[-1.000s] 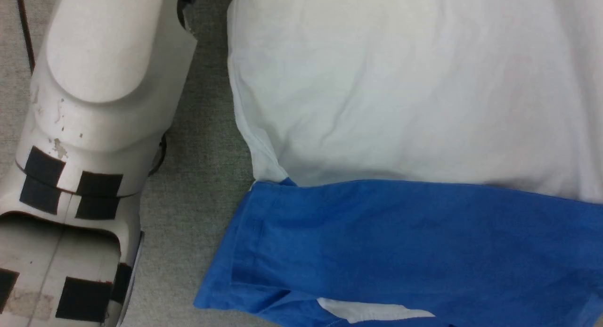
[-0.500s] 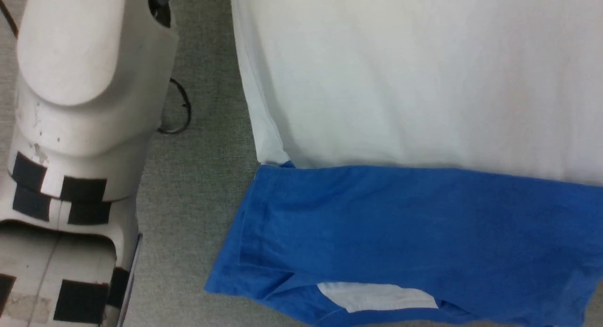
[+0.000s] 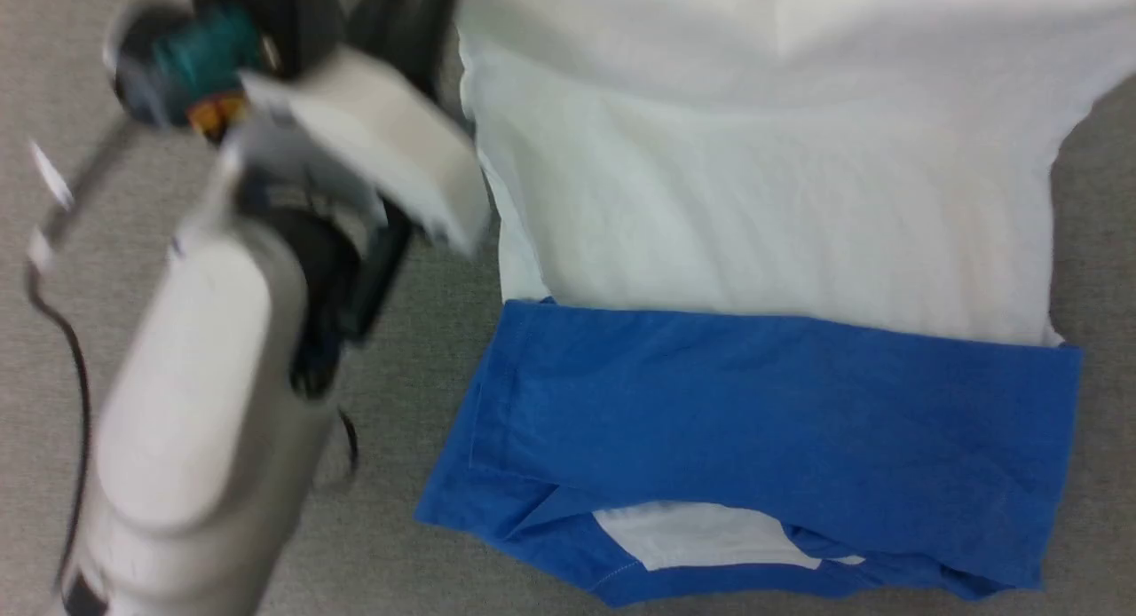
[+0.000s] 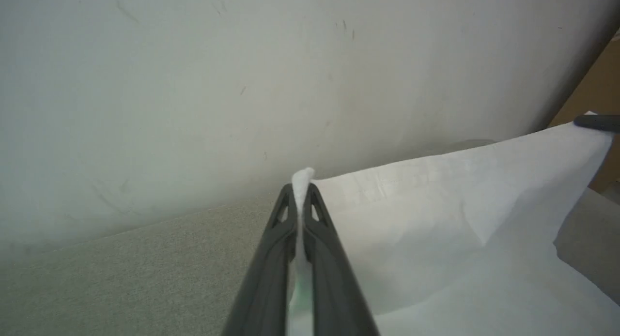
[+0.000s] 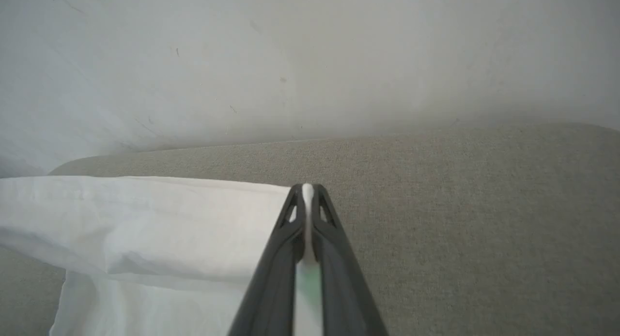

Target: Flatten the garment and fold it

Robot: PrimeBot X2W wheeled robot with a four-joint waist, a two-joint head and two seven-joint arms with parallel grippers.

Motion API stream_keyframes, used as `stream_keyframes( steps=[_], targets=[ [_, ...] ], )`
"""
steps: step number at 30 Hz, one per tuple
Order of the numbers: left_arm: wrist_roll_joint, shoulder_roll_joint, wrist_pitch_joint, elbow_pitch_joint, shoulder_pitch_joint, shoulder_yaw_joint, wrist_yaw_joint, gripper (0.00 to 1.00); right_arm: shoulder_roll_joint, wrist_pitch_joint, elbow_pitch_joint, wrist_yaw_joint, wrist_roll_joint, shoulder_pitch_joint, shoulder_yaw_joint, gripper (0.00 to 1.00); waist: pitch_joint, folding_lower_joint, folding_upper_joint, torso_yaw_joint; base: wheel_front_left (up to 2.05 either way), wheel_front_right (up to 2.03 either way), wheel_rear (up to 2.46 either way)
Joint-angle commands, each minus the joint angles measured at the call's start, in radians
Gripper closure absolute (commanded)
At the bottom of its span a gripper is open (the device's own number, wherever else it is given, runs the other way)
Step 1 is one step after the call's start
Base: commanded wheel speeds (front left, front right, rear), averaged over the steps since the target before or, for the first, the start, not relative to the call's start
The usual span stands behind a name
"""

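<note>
Surface: grey carpet-like surface [image 3: 390, 403] all the way under the action, with a pale, scuffed wall [image 4: 193, 84] rising behind it in both wrist views.
Garment: here's the garment [image 3: 763, 243], a soft thin shirt with a big white panel and a bright royal blue band, spread on the grey surface to the right of its middle in the head view.
Blue band: it lies across the near part of the shirt, smooth on top and doubled over at its left end. A small white patch peeks out under its near edge.
White panel: beyond the blue band, lightly creased, with a soft fold line running across its far part.
Left gripper: the left gripper [image 4: 302, 181] has its two long dark fingers clenched on a corner of the white cloth, and a little tuft pokes out past the tips.
Right gripper: the right gripper [image 5: 307, 188] is also clamped tight, pinching the white cloth right at its end, with bare grey surface just beside it.
Held edge: in both wrist views the cloth's hemmed edge runs sideways from the pinch, and the cloth drops in loose folds below it.
Left arm: the pale rounded forearm [image 3: 195, 403] shows blurred over the surface's left side, just beside the shirt's left edge, with a thin black cable [image 3: 80, 367] looping next to it.
</note>
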Motion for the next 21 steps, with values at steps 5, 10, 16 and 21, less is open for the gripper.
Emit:
stream_keyframes(
  steps=[5, 10, 16, 21],
  targets=[
    [0.002, 0.025, -0.063, -0.153, 0.292, -0.037, 0.041, 1.00, 0.085, 0.015, -0.113, -0.001, 0.030, 0.235, -0.079, 1.00, -0.175, 0.0002, -0.0001, 0.013, 0.00, 0.00, 0.00],
    [0.010, 0.041, -0.121, -0.210, 0.462, -0.045, 0.077, 1.00, 0.155, 0.020, -0.183, -0.001, 0.036, 0.371, -0.128, 1.00, -0.221, 0.0002, -0.0001, 0.016, 0.00, 0.00, 0.00],
    [-0.021, 0.047, -0.202, -0.283, 0.668, -0.043, 0.108, 1.00, 0.256, 0.028, -0.286, -0.001, 0.061, 0.555, -0.181, 1.00, -0.262, 0.0002, -0.0001, 0.022, 0.00, 0.00, 0.00],
    [-0.056, 0.028, -0.253, -0.277, 0.779, -0.072, 0.109, 1.00, 0.326, 0.024, -0.337, -0.001, 0.085, 0.680, -0.201, 1.00, -0.282, 0.0002, -0.0001, 0.030, 0.00, 0.00, 0.00]
  ],
)
